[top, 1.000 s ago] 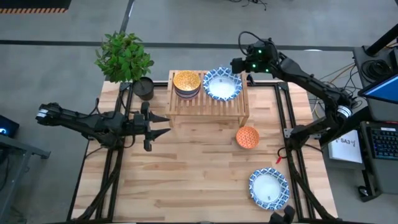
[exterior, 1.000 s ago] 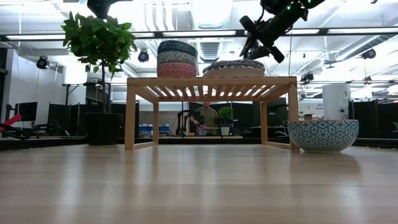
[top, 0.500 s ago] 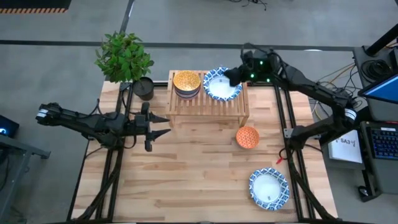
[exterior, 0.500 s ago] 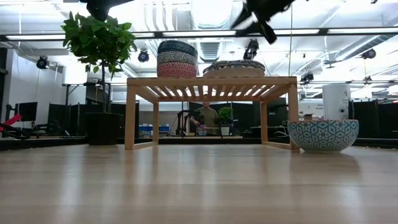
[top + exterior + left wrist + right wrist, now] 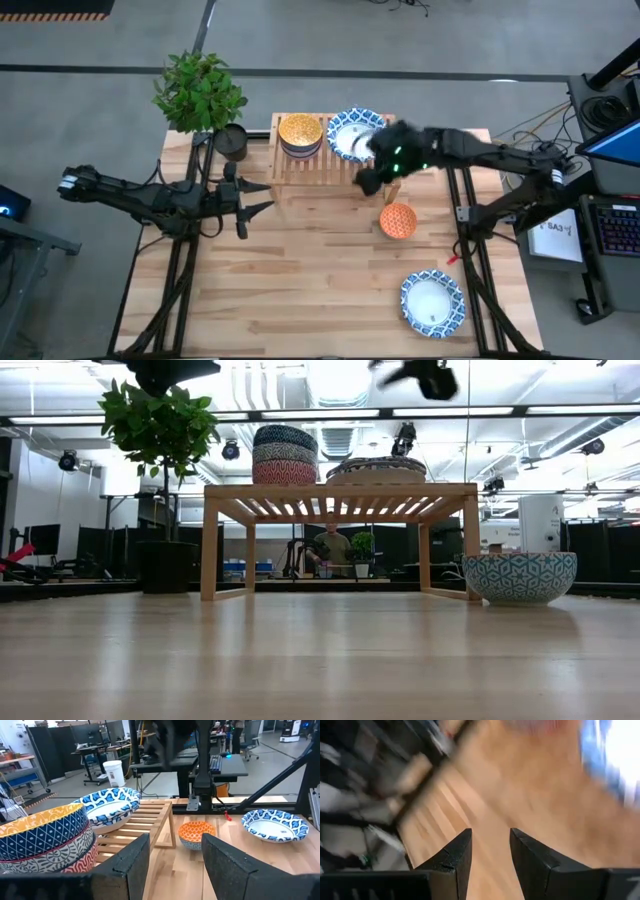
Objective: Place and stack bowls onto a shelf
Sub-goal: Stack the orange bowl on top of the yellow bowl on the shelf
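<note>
My right tool (image 5: 368, 181), fingers spread and empty, hangs over the shelf (image 5: 335, 170) front edge. Orange bowl (image 5: 398, 220) sits at 5 o'clock, likely next. Left tool (image 5: 262, 198) waits spread at 9 o'clock.

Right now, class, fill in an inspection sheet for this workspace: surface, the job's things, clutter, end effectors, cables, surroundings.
Surface: light wooden tabletop, no spills seen.
Job's things: wooden shelf carries a stack of small bowls, yellow on top, beside a blue-rimmed bowl. An orange bowl and another blue-rimmed bowl sit on the table.
Clutter: potted plant at the table's far left corner.
End effectors: left end effector open, empty, left of the shelf; right end effector open, empty, above the shelf's front edge.
Cables: loose cables on the floor beyond the right arm.
Surroundings: a person stands in the room behind the shelf.
</note>
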`<control>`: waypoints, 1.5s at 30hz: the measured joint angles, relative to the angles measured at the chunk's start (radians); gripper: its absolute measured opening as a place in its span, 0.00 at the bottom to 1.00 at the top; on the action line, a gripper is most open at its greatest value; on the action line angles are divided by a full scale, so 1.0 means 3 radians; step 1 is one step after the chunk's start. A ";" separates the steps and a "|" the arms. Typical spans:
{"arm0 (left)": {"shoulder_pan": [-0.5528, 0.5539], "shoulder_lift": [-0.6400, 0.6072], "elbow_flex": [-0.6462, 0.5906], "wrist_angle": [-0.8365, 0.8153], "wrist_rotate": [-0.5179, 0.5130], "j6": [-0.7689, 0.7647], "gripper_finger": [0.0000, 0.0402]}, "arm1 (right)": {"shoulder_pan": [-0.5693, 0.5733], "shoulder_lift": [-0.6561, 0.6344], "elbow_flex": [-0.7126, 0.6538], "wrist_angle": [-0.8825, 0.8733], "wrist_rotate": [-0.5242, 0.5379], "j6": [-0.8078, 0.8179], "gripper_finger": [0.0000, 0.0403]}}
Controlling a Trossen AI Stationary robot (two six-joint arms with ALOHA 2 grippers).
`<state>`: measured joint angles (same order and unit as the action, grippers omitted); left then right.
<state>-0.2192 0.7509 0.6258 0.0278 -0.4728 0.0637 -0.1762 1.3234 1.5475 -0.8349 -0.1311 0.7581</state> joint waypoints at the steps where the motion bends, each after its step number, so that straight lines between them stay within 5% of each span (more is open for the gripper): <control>1: 0.0000 0.0000 0.0000 -0.0008 0.0000 0.0002 0.40 | 0.0068 0.0040 0.0000 -0.0211 0.0001 0.0095 0.30; 12: 0.0000 0.0000 0.0000 -0.0030 0.0000 0.0008 0.40 | 0.0676 0.0676 -0.0043 -0.2290 0.0145 0.0990 0.30; 32: 0.0000 0.0000 0.0000 -0.0086 0.0001 0.0008 0.40 | 0.0806 0.1695 -0.0048 -0.1995 0.0361 0.0232 0.39; 45: 0.0000 0.0000 0.0000 -0.0102 0.0001 0.0008 0.40 | 0.0806 0.2233 -0.0060 -0.1964 0.0707 0.0200 0.32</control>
<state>-0.2192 0.7509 0.6258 -0.0029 -0.4725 0.0662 0.0657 1.9934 1.5295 -1.4241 0.0811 0.8181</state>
